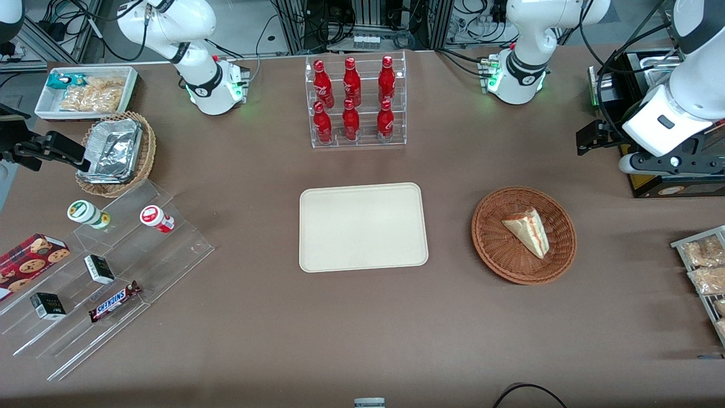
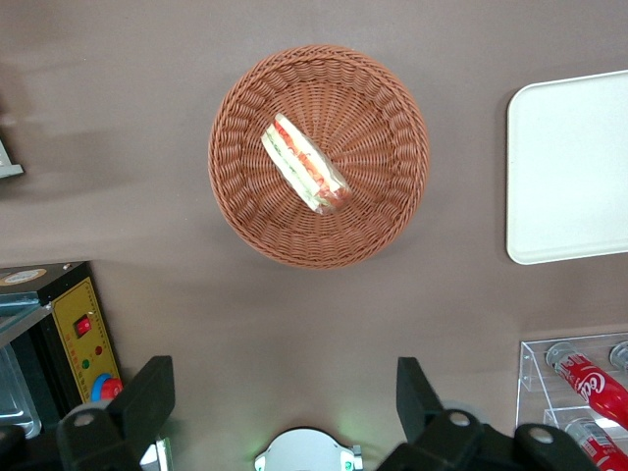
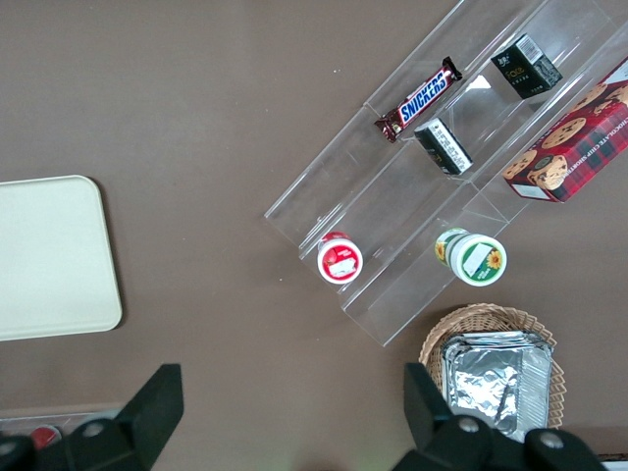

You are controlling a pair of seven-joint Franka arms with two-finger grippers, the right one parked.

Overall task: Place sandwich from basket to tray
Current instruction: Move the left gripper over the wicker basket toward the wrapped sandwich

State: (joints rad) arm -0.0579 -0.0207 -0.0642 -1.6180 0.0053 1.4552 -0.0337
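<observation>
The sandwich (image 1: 529,229) (image 2: 304,165), a pale triangular wedge with a red and green filling stripe, lies in the round reddish-brown wicker basket (image 1: 493,249) (image 2: 392,211). Beside the basket, toward the parked arm's end, sits the flat cream tray (image 1: 362,226) (image 2: 569,177) (image 3: 49,255) with nothing on it. My gripper (image 1: 592,137) (image 2: 283,392) hangs high over the table, farther from the front camera than the basket and off toward the working arm's end. It is open wide, with only bare table between its fingers.
A clear rack of red bottles (image 1: 357,102) stands farther from the camera than the tray. A black box with a yellow panel (image 1: 668,181) and bagged snacks (image 1: 702,266) lie at the working arm's end. A stepped acrylic shelf (image 1: 107,272) and foil-lined basket (image 1: 116,153) sit at the parked arm's end.
</observation>
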